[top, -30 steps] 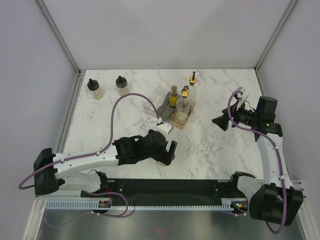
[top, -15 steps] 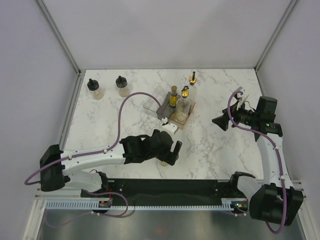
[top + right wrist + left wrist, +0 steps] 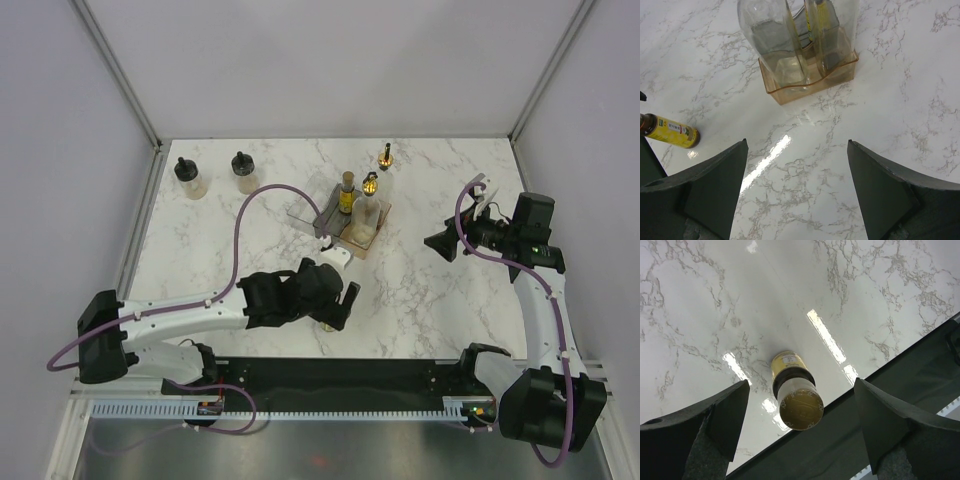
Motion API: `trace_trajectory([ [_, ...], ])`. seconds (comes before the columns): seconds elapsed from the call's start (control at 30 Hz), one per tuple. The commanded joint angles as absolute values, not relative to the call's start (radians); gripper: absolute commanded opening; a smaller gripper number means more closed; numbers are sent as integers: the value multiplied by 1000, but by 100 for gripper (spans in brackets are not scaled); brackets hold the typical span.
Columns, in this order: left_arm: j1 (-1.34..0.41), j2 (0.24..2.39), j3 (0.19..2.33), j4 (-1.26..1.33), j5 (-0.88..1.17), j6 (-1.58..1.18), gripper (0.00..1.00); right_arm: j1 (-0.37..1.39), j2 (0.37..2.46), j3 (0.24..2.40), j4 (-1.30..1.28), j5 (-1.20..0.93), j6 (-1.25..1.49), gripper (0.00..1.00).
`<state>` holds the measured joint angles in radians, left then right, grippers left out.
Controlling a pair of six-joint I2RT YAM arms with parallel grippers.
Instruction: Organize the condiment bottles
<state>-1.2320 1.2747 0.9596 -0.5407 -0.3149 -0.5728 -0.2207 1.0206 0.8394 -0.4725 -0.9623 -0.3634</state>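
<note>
Three bottles are seen in the compartment tray (image 3: 815, 82). Three are left outside it: two black-capped bottles (image 3: 188, 176) far left, and a tiny amber bottle (image 3: 671, 132) near, standing upright, framed untouched by the spread fingers of the left gripper (image 3: 800, 384). The right gripper (image 3: 797, 145) is held agape and empty.

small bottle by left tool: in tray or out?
Out: small bottle sits on bare table near the front edge, apart from the tray.

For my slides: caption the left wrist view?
Open left hand poised around a small gold-capped bottle near the marble table edge.
</note>
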Motion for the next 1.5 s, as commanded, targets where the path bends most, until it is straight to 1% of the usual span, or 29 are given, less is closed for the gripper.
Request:
trace_trajectory([
  [0.0, -1238, 1235, 951, -543, -373, -580, 94, -221, 1017, 847, -468, -973, -388, 90],
  [0.13, -1238, 1221, 943, -545, -383, -583, 92, -221, 1019, 847, -468, -973, -388, 90],
  [0.17, -1238, 1221, 943, -543, -388, -583, 90, -221, 1019, 847, -469, -973, -388, 90],
  [0.2, -1238, 1223, 943, -543, -390, -581, 84, -221, 1017, 848, -468, -973, -388, 90],
  [0.3, -1238, 1239, 945, -540, -390, -575, 79, -221, 1017, 848, -468, -971, -388, 90],
  [0.33, -1238, 1244, 946, -540, -388, -572, 72, -221, 1019, 848, -468, -971, -388, 90],
  [0.4, -1238, 1259, 950, -541, -393, -569, 63, -221, 1019, 848, -468, -968, -388, 90],
  [0.43, -1238, 1262, 950, -541, -396, -569, 53, -221, 1017, 848, -468, -969, -388, 90],
  [0.47, -1238, 1266, 951, -540, -399, -566, 49, -221, 1017, 848, -468, -969, -388, 90],
  [0.5, -1238, 1269, 951, -540, -400, -565, 40, -221, 1017, 848, -468, -969, -388, 90],
  [0.53, -1238, 1272, 951, -540, -402, -565, 34, -221, 1019, 848, -468, -969, -388, 90],
  [0.57, -1238, 1272, 953, -541, -405, -560, 26, -221, 1019, 848, -468, -969, -388, 90],
  [0.6, -1238, 1273, 953, -541, -408, -557, 3, -221, 1019, 848, -468, -969, -388, 90],
  [0.8, -1227, 1270, 989, -540, -459, -503, 2, -221, 1019, 850, -469, -969, -390, 90],
  [0.87, -1195, 1264, 1018, -540, -459, -503, 2, -221, 1019, 850, -469, -969, -390, 90],
  [1.07, -1068, 1261, 1114, -540, -459, -503, 2, -221, 1019, 850, -471, -971, -390, 90],
  [1.2, -935, 1282, 1181, -540, -459, -503, 2, -221, 1020, 850, -471, -973, -391, 90],
  [1.23, -914, 1292, 1215, -538, -365, -467, 2, -221, 1020, 850, -471, -973, -391, 90],
  [1.27, -896, 1302, 1235, -452, -357, -225, 2, -221, 1020, 850, -472, -973, -391, 90],
  [1.37, -803, 1360, 1314, -434, -313, -180, 2, -221, 1020, 850, -471, -973, -391, 90],
  [1.47, -767, 1436, 1397, -423, -279, -146, 2, -221, 1019, 850, -472, -974, -391, 90],
])
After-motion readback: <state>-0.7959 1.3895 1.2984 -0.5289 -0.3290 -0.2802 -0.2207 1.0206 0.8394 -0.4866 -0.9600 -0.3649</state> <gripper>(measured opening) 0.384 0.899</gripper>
